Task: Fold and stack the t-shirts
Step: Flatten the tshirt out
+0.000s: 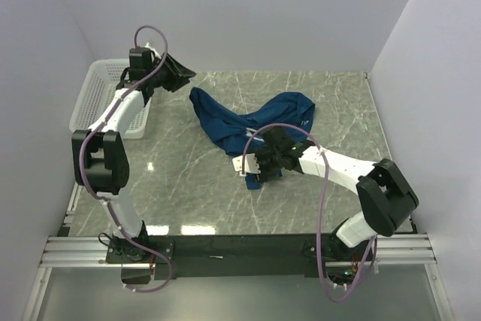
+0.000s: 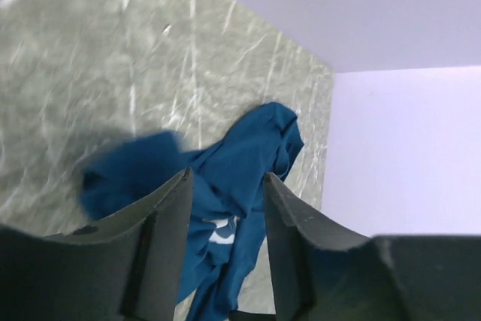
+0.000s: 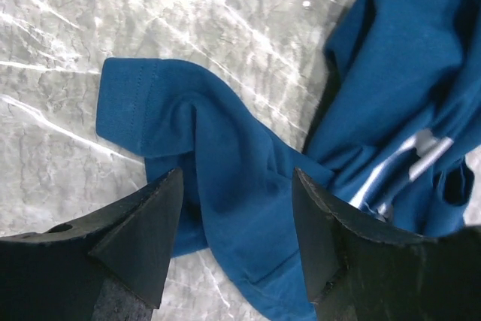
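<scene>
Your right gripper [image 1: 252, 165] sits low over the near end of the t-shirt [image 1: 248, 122], its jaws spread with nothing pinched between them. In the right wrist view the right gripper [image 3: 237, 174] straddles a ridge of dark blue cloth. You cannot tell from it whether the fingertips [image 3: 154, 223] touch the fabric. A hemmed sleeve [image 3: 135, 103] juts toward 9 o'clock in that view, flat on the marble, and a strip of the pale print [image 3: 421, 159] shows at 3 o'clock among the folds.

Your left gripper [image 1: 179, 74] is raised at about 11 o'clock on the table [image 1: 188, 178], just beside the white mesh basket [image 1: 94, 95], which stands at 10 o'clock against the left wall. Its jaws are also apart and hold nothing. In the left wrist view the left gripper [image 2: 225, 178] frames the t-shirt [image 2: 248, 148] between its two dark fingers [image 2: 169, 216], and the end of the cloth nearest them is still falling to the tabletop.

You will find the t-shirt [image 3: 225, 155] crumpled and unfolded near the middle of the table. It forms a loose arch: one lobe reaches toward 11 o'clock, another toward 1 o'clock, and a narrower tail runs down to 6 o'clock under the right gripper. A patch of the print [image 2: 222, 231] peeks out near the bottom of the left wrist view.
</scene>
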`<act>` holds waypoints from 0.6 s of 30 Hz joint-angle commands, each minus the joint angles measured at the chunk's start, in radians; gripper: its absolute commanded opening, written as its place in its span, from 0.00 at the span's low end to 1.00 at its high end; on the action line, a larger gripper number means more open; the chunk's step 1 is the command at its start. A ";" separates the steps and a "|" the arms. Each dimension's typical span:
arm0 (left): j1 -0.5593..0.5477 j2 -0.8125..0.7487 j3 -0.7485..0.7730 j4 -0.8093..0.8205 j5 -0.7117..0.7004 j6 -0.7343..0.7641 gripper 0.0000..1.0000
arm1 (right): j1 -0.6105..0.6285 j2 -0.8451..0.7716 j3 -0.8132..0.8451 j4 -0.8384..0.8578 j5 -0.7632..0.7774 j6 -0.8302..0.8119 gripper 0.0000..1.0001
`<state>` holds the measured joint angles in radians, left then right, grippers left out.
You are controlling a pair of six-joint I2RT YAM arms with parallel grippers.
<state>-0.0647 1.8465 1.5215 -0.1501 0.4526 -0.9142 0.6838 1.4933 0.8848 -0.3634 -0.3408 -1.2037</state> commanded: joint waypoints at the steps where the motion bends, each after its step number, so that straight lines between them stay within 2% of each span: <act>1: -0.006 -0.113 0.056 0.010 -0.032 0.142 0.49 | 0.014 0.050 0.057 -0.022 -0.007 -0.030 0.66; 4: -0.006 -0.301 -0.084 0.046 -0.122 0.240 0.58 | 0.019 0.091 0.068 0.001 0.006 -0.016 0.65; 6: -0.006 -0.473 -0.222 0.066 -0.166 0.290 0.71 | 0.017 0.129 0.086 0.018 0.031 0.015 0.64; 7: -0.004 -0.533 -0.327 0.089 -0.199 0.294 0.85 | 0.019 0.142 0.109 0.020 0.037 0.027 0.63; 8: -0.004 -0.649 -0.378 0.096 -0.218 0.296 0.94 | 0.017 0.154 0.118 0.018 0.045 0.039 0.62; 9: -0.003 -0.705 -0.429 0.096 -0.232 0.288 1.00 | 0.017 0.166 0.124 0.012 0.055 0.053 0.56; 11: 0.000 -0.862 -0.572 0.092 -0.229 0.287 0.99 | 0.017 0.154 0.120 -0.002 0.056 0.059 0.39; 12: 0.002 -0.907 -0.614 0.084 -0.220 0.285 0.99 | 0.014 0.107 0.109 -0.014 0.048 0.070 0.18; 14: 0.003 -1.019 -0.711 0.037 -0.171 0.288 0.99 | -0.004 -0.033 0.051 -0.026 0.016 0.102 0.00; 16: 0.003 -1.093 -0.780 0.000 -0.144 0.270 1.00 | -0.039 -0.163 -0.021 -0.052 -0.018 0.139 0.00; 17: 0.003 -1.110 -0.800 -0.021 -0.105 0.258 0.99 | -0.070 -0.298 -0.041 -0.071 -0.030 0.165 0.00; 18: 0.003 -1.127 -0.820 -0.019 -0.080 0.221 0.99 | -0.158 -0.367 -0.059 -0.118 -0.041 0.173 0.00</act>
<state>-0.0658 0.7380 0.7742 -0.0994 0.2970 -0.6682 0.6491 1.3846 0.8585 -0.4049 -0.3256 -1.1023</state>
